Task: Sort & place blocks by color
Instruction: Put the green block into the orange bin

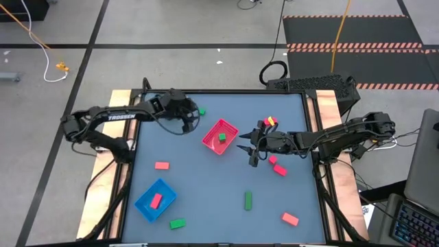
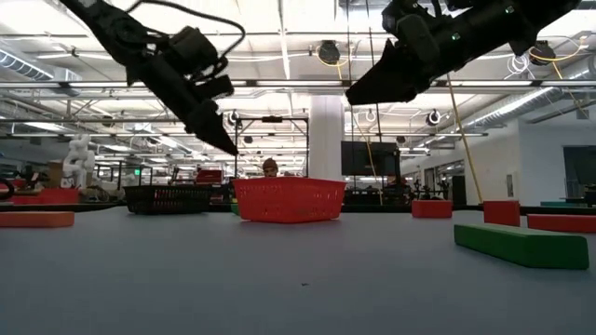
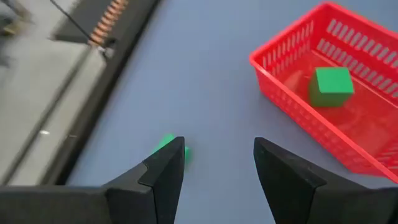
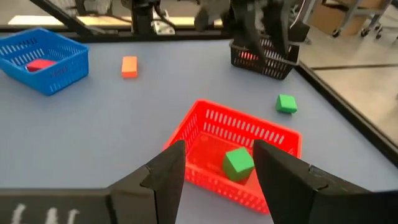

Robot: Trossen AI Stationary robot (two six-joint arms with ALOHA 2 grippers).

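My left gripper (image 1: 192, 118) is open and empty at the table's far left, above the black tray (image 1: 180, 114). It also shows in its own wrist view (image 3: 217, 146). A green block (image 3: 166, 144) lies on the table just beyond its fingertips. My right gripper (image 1: 247, 147) is open and empty, raised just right of the red tray (image 1: 212, 137). In its wrist view (image 4: 217, 149) it hangs over that tray (image 4: 249, 134), which holds one green cube (image 4: 238, 163). The blue tray (image 1: 145, 206) holds a red block (image 1: 156, 200).
Loose on the table are a red block (image 1: 162, 165), a green block (image 1: 178, 223), a green bar (image 1: 248, 200), a red block (image 1: 289, 219), two red blocks (image 1: 276, 165) under my right arm, and small blocks (image 1: 269, 121) at the far right.
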